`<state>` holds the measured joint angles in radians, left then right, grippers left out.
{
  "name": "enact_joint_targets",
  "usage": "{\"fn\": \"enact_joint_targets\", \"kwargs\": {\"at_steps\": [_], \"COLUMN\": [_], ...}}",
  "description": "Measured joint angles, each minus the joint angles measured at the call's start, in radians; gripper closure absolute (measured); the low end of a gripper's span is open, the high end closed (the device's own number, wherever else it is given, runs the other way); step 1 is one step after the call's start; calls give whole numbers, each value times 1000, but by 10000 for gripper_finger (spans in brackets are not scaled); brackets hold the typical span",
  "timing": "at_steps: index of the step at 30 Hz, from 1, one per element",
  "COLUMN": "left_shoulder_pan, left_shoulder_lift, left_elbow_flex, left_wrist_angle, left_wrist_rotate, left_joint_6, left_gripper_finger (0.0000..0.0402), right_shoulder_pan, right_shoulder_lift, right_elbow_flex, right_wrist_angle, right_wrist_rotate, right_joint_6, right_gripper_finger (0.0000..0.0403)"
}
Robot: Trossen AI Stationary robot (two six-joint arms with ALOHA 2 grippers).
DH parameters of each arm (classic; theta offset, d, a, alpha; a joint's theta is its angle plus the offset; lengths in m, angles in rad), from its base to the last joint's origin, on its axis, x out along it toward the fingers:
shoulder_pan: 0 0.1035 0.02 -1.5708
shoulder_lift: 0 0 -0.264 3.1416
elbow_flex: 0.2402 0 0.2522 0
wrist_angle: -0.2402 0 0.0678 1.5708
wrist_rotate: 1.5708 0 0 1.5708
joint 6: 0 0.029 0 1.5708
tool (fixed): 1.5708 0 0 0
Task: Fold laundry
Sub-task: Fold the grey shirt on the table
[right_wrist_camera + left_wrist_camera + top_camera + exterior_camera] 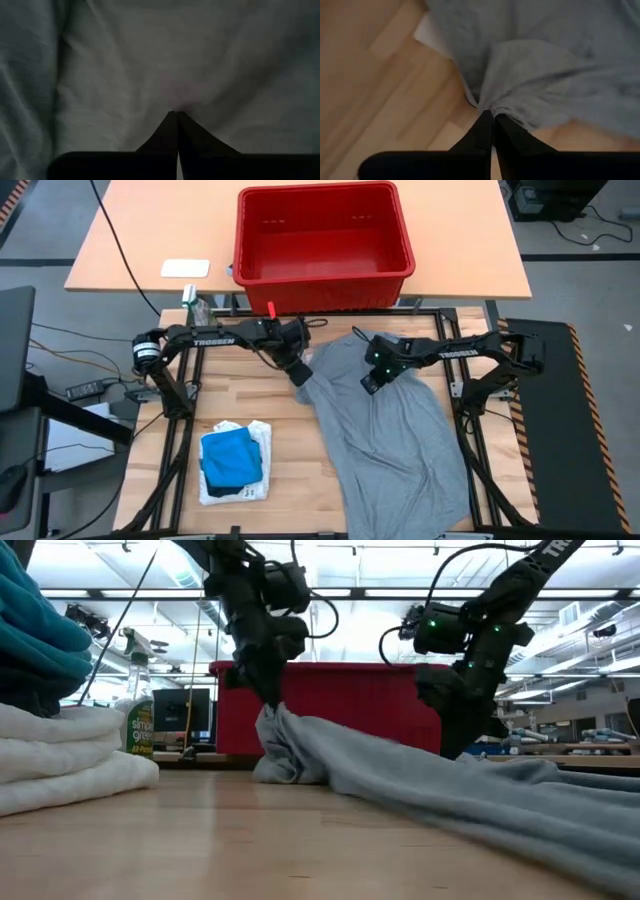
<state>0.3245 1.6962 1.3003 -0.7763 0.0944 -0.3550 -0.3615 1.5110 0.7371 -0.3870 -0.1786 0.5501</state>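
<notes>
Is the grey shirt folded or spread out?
Spread out: the grey shirt lies loose and wrinkled across the table, unlike the folded pile.

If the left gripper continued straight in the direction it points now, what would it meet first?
The grey shirt. The left gripper is shut on a bunched edge of it, so cloth lies directly ahead of the tips. The wooden table is probably just beneath, though depth is unclear.

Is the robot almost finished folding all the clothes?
Partly. A bright blue folded cloth already sits on folded white cloth at the table's near left. In hand now: the big heather grey shirt, lying spread and rumpled, with the left gripper shut on its bunched edge and the right gripper pinching its top. It is not folded yet. The red plastic basket looks empty.
</notes>
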Motion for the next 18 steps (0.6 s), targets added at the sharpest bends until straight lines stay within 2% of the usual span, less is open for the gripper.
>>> {"fn": "enact_joint_targets", "kwargs": {"at_steps": [12,15,18], "left_shoulder_pan": [150,177,197], "left_shoulder_lift": [-21,-26,-26], "left_elbow_flex": [0,0,0], "left_wrist_angle": [-6,-9,-38], "left_wrist_rotate": [-4,-4,-5], "left_joint_6": [-27,-4,27], "left_gripper_finger": [384,370,338], "right_shoulder_pan": [-14,-14,-14], "right_shoulder_lift": [2,10,10], "right_elbow_flex": [34,34,27], "right_wrist_angle": [-12,-13,-5], "right_wrist_rotate": [-72,-75,-75], "right_joint_6": [-34,-38,-13], "right_gripper_finger": [383,382,382]}}
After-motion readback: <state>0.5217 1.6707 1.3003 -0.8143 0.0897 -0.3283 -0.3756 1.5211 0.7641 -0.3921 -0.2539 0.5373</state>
